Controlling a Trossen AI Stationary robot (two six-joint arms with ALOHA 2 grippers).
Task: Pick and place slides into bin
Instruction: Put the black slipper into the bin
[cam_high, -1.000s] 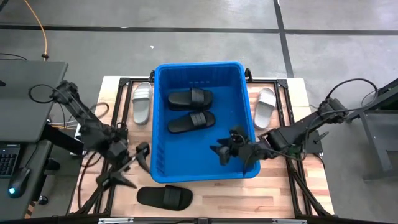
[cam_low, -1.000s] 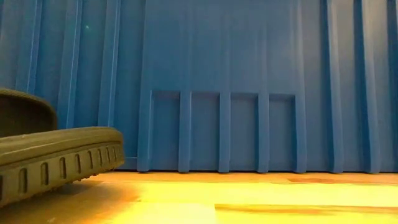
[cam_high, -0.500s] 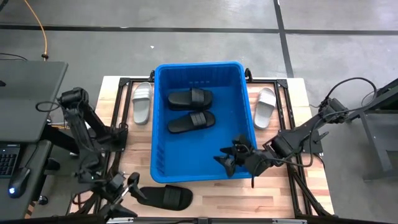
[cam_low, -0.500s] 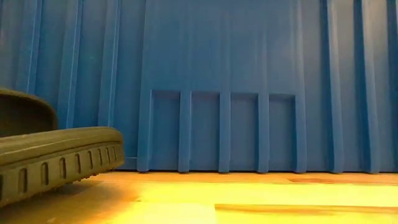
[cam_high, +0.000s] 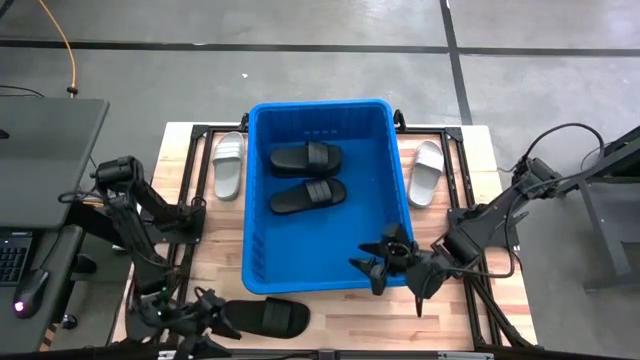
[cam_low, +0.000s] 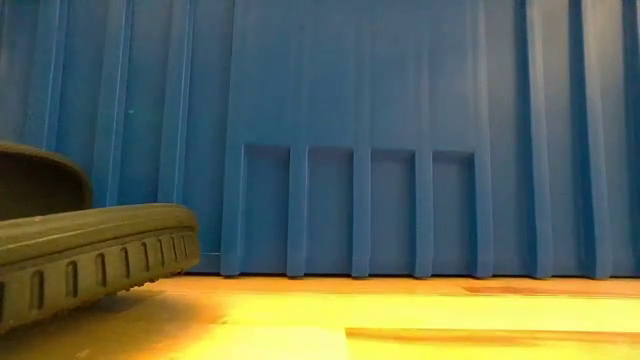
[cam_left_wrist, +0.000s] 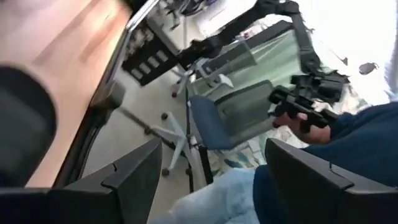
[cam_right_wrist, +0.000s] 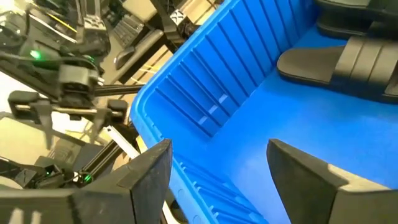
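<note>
Your table (cam_high: 455, 310) is pale wood on a black frame, standing on grey floor crossed by dark seams, with an orange cable (cam_high: 68, 50) at the far left and a dark desk (cam_high: 40, 150) beside the left arm.

The bin (cam_high: 322, 117) sits mid-table and already holds two black slides (cam_high: 306, 157), lying side by side toward its far end. One pale slide (cam_high: 228, 163) lies on the table just beside the bin's left wall, and another pale slide (cam_high: 427, 172) lies beside its right wall. A third black slide (cam_high: 264, 317) lies on the near edge of the table, in front of the bin.

Your left gripper (cam_high: 196, 318) is well above the table at the near left corner, just beside that black slide, its fingers spread and nothing between them. Your right gripper (cam_high: 388, 262) hangs over the bin's near right corner, its fingers also spread and empty. The bin's near wall stands between the two grippers.

The low view shows only the bin's ribbed wall (cam_low: 400, 150) filling the frame and the treaded sole of the near black slide (cam_low: 90, 255) on the wood; no gripper appears there. The left wrist view looks off the table edge to an office chair (cam_left_wrist: 217, 118) and a person (cam_left_wrist: 323, 143) in blue seated beyond. The right wrist view looks into the bin at the blue floor (cam_right_wrist: 292, 118) and the nearer black slide (cam_right_wrist: 336, 62), with the left arm (cam_right_wrist: 68, 74) beyond the rim.
</note>
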